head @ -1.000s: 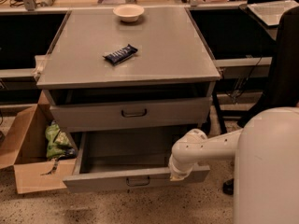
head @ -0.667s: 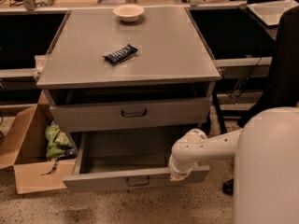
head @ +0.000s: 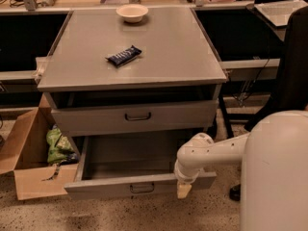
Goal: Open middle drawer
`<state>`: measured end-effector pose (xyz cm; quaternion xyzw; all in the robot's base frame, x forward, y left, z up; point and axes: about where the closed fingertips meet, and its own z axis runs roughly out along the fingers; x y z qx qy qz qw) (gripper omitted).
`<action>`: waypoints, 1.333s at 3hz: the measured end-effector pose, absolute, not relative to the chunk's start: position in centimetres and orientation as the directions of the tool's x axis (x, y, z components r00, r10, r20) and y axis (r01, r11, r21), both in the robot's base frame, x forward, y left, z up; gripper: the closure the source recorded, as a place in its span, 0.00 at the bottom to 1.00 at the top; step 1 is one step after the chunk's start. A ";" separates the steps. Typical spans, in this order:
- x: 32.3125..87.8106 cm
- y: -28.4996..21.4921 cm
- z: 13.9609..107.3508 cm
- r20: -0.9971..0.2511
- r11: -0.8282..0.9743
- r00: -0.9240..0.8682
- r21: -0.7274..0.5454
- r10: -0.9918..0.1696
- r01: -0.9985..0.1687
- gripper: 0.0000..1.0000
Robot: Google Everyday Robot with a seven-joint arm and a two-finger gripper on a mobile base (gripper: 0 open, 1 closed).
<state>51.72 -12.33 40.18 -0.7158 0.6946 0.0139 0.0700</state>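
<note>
1. Middle drawer: it stands drawn far out of the grey cabinet, low in the view and just above the speckled floor; its flat front panel faces the camera and carries a small dark loop handle at the centre; behind the panel its plain grey tray lies open to view, with nothing seen in it.
2. End effector: it sits at the right part of that front panel, well right of the loop handle and over the panel's top edge; its pale tip shows just below the panel's lower edge; whether it is wide or narrow I cannot tell, nor whether it grips the panel.
3. The white arm reaches in from the right, bending down at a rounded joint above the end effector; it comes from the large white robot body filling the lower right corner.
4. Directly above hangs the taller-fronted drawer with its own dark handle; it is out only slightly, with a dark gap between it and the top.
5. On the tabletop lie a dark snack bar near the middle and a pale bowl at the far edge, well apart.
6. Left of the cabinet, on the floor, stands an open cardboard box holding a green bag.
</note>
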 end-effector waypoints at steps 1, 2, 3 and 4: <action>51.7 -12.3 40.2 -0.117 -0.025 0.035 -0.081 -0.993 -0.996 0.00; 51.5 -12.3 40.0 -0.115 -0.027 0.036 -0.073 -0.993 -0.997 0.00; 50.9 -12.2 39.3 -0.110 -0.035 0.040 -0.048 -0.993 -0.998 0.00; 50.9 -12.2 39.3 -0.110 -0.035 0.040 -0.048 -0.993 -0.998 0.19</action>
